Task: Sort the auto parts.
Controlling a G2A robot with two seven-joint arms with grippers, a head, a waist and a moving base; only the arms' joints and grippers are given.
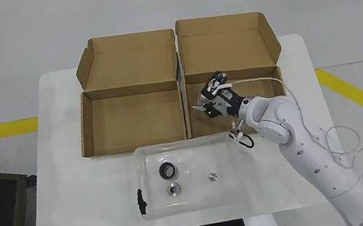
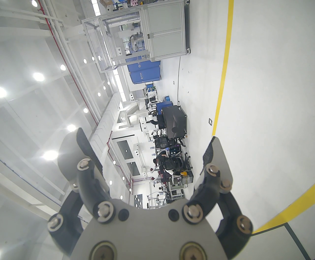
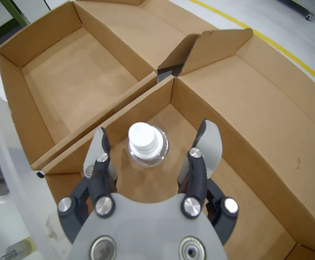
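Observation:
Two open cardboard boxes stand side by side, the left box (image 1: pixel 131 118) and the right box (image 1: pixel 258 48). My right gripper (image 1: pixel 209 102) hangs open above the left part of the right box (image 3: pixel 246 103). Between and below its fingers (image 3: pixel 102 145), a clear bottle with a white cap stands on that box's floor, untouched. The left box (image 3: pixel 73 73) has a bare floor. A clear plastic tub (image 1: pixel 189 174) in front of the boxes holds a black ring (image 1: pixel 168 171) and two small metal parts (image 1: pixel 173 190). My left gripper (image 2: pixel 147 150) is open, away from the table.
A black clip-like piece (image 1: pixel 139 202) sits at the tub's left end. A white cable (image 1: pixel 335 152) trails along the right arm. Bare white table (image 1: pixel 67 169) lies left of the boxes and tub.

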